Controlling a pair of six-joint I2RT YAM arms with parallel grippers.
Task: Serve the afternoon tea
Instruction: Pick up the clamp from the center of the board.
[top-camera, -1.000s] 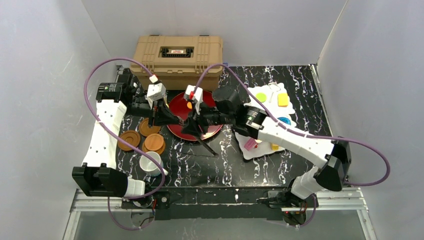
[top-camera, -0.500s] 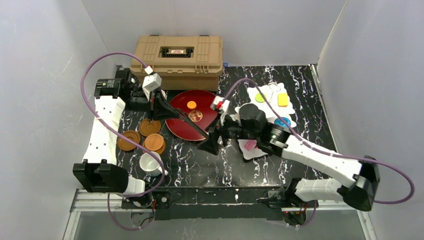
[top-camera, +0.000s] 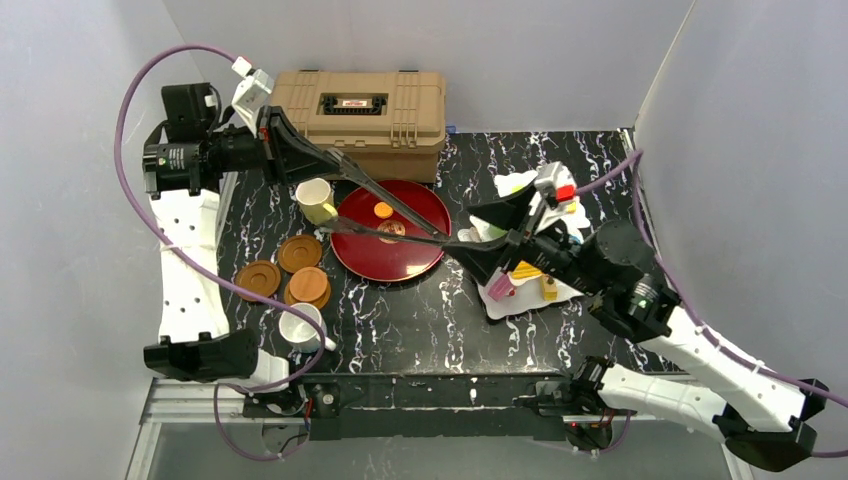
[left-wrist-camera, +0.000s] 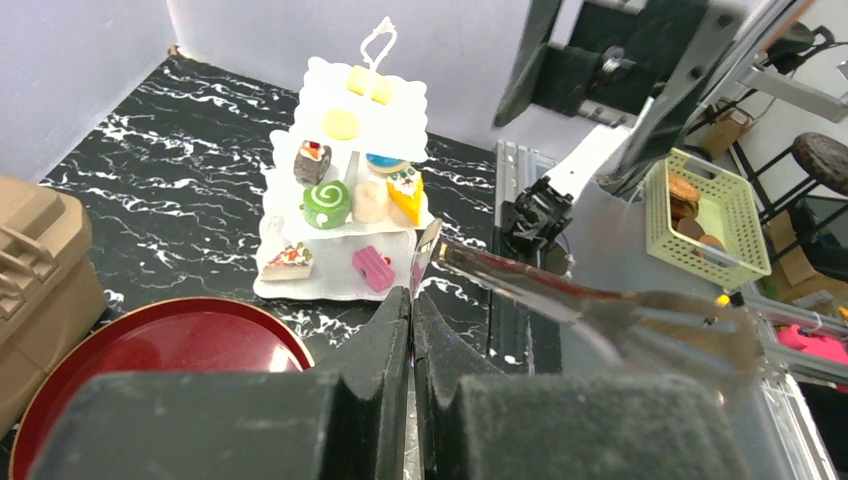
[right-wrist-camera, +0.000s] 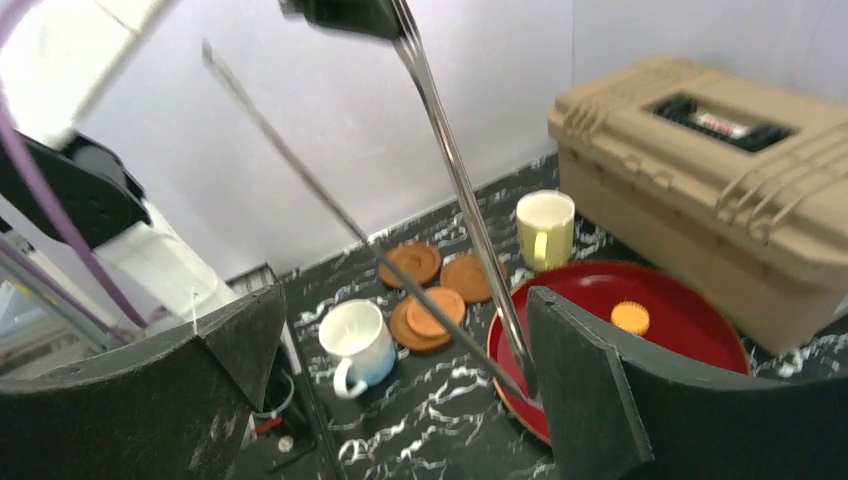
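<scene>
My left gripper (top-camera: 333, 162) is raised at the back left, shut on one arm of the metal tongs (top-camera: 365, 183). The tongs slant down over the red tray to their joined end, which lies between the fingers of my open right gripper (top-camera: 470, 240). In the right wrist view the tongs (right-wrist-camera: 458, 180) end close to the right finger (right-wrist-camera: 570, 370); I cannot tell if they touch. The white tiered stand (left-wrist-camera: 385, 110) holds several toy cakes, among them a green swirl cake (left-wrist-camera: 326, 203). A pale-yellow mug (top-camera: 316, 200) stands left of the tray, and a white mug (top-camera: 300, 325) near the front. Brown saucers (top-camera: 300, 254) lie between them.
The dark-red tray (top-camera: 390, 262) carries an orange biscuit (top-camera: 383, 210) and a brown piece (top-camera: 391, 230). The tan case (top-camera: 355, 105) stands at the back behind it. My right arm covers part of the stand (top-camera: 520, 185) in the top view.
My right gripper opened and drew back to the right. The left arm rose and swung back left with the tongs, uncovering the yellow mug.
</scene>
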